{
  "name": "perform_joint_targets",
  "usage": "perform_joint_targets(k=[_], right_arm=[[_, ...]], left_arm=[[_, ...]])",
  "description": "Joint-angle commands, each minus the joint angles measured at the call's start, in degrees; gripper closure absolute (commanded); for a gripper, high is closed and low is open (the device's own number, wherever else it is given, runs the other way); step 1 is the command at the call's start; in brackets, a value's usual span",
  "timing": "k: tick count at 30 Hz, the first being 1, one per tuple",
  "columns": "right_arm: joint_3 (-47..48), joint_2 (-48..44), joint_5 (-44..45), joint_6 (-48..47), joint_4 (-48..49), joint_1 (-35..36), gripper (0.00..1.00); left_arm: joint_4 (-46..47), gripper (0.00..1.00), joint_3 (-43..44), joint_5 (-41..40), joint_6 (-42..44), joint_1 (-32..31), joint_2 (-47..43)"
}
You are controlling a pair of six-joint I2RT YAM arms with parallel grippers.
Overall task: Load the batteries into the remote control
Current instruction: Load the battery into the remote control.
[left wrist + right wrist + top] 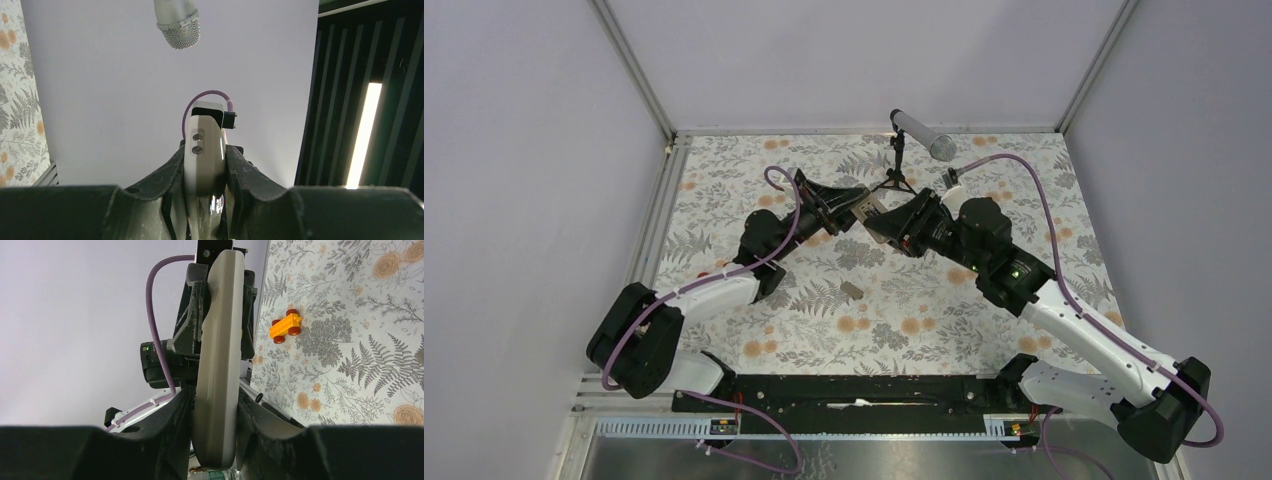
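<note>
Closest to view are the black fingers of the right hand. They press against the two flat faces of the remote control, which stands edge-on between them. The left hand is clamped on the other end of the same remote, so both hands hold it in the air between them, above the flowered table.

Below the hands and a little nearer the arm bases, a small grey cover piece lies flat on the table. An orange toy car sits on the table beyond the right hand's fingers. A microphone on a small stand rises just behind the hands.

The risk I see is two hands gripping one stiff object. If either arm pulls or twists, the remote could slip or be strained. If one hand lets go before the other holds firmly, it could drop. With the cover off, tilting might also spill whatever sits inside.

Count: one remote, two hands, one cover piece, one toy car, one microphone. I cannot find the batteries in any view.
</note>
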Motion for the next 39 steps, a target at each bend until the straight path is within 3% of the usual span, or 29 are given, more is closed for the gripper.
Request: perform_joint_targets(k=[1,4,6,17,19,25,32,39], right_arm=[[-1.3,0.2,0.5,0.6,0.0,0.0,0.58],[-2.3,-0.9,-0.1,-0.4,3.7,0.1,0.24],[-2.1,-1.9,-0.1,-2.5,5.5,0.1,0.13],[-2.2,-4.9,-4.1,-9.1,5.6,0.1,0.07],[-3.1,-5.4,-4.5,-8.7,5.5,0.1,0.13],[-3.4,-5.5,-4.1,-9.9,3.3,0.1,0.43],[0.3,-2.3,-5.5,-14.7,-3.6,0.1,0.54],[-0.3,-1.6,-4.7,-14.6,-4.4,0.1,0.78]], left_arm=[[4.4,1.0,1.7,0.4,0.0,-0.7,-4.2],[3.1,1.0,1.0,0.6,1.6,-0.7,-4.6],[2.5,1.0,0.5,0.7,2.9,-0.6,-4.8],[-3.1,1.0,2.4,9.4,13.8,1.8,-5.6],[-2.6,1.0,2.7,11.1,14.0,2.1,-5.3],[-4.3,1.0,3.3,12.8,15.6,2.3,-5.7],[-9.9,1.0,5.6,14.8,18.8,2.4,-6.0],[-12.2,1.0,6.9,15.2,19.9,2.4,-6.4]])
